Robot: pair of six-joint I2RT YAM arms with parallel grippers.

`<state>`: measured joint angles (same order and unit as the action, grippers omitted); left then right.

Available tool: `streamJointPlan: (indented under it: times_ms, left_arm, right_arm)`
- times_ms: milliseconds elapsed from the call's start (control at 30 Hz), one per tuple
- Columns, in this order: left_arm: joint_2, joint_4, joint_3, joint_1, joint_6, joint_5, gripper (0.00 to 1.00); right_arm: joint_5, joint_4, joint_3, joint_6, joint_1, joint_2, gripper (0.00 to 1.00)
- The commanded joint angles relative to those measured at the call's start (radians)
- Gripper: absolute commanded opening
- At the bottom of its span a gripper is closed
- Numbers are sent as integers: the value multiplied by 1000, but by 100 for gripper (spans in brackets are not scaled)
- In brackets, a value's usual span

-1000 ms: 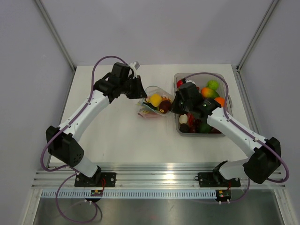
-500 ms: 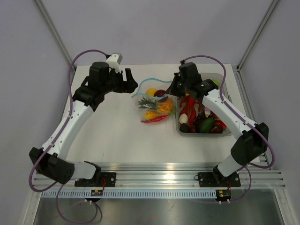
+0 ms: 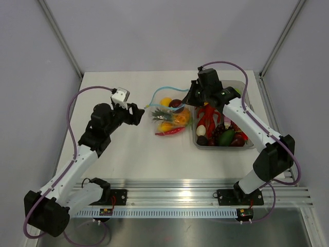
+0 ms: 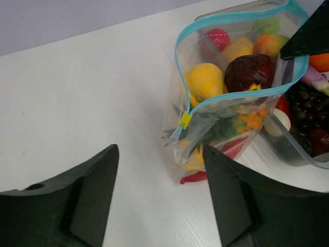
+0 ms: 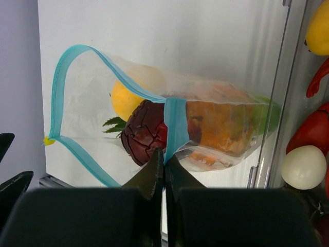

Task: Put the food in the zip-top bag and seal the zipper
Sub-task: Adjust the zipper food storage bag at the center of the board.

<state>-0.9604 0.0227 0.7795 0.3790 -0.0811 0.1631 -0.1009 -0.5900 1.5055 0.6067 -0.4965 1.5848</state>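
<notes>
Partly done: some food [image 4: 249,72] sits in the zip-top bag [image 3: 167,116] toward the tabletop's far edge. Its zipper [image 5: 176,121] gapes, pinched by the right tool [image 5: 164,159]. The left tool [image 4: 159,149] stands apart, empty. More food fills the tub [image 3: 226,147].

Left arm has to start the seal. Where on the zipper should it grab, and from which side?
Probably the yellow tab at the zipper's left end, where both blue strips meet. Come from the left, jaws across the strip: the mouth gapes midway, and the right gripper pinches the far end.
</notes>
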Motion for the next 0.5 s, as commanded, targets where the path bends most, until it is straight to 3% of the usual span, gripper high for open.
streamJointPlan:
  times_ms: [0, 233, 467]
  left_arm:
    - [-35, -153, -16, -3, 99, 120, 65]
    - [-104, -161, -42, -12, 150, 167, 59]
    - [-93, -314, -123, -32, 159, 367, 55]
  right_arm:
    - [-28, 32, -7, -16, 7, -45, 0]
    - [-45, 41, -34, -22, 10, -63, 0]
    - [-54, 50, -50, -24, 10, -71, 0]
